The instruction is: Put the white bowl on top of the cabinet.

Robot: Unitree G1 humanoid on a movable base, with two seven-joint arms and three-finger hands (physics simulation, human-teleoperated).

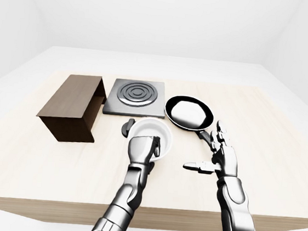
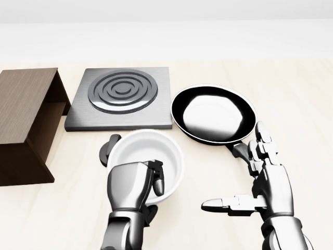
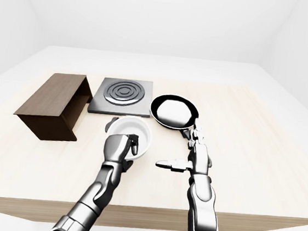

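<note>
The white bowl [image 2: 148,156] is held over the wooden table, just below the hob in the head view. My left hand [image 2: 136,187] is shut on the bowl's near rim, with a dark digit showing inside the bowl, at the hand's right. The brown cabinet [image 2: 23,122], a low open-sided box, stands at the left of the table. My right hand [image 2: 255,179] is open and empty, fingers up and thumb pointing left, to the right of the bowl and below the pan's handle.
A grey hob [image 2: 122,96] with a ring burner lies between the cabinet and a black frying pan [image 2: 213,113]. The pan's handle points down toward my right hand. The table's near edge [image 1: 187,215] runs below both arms.
</note>
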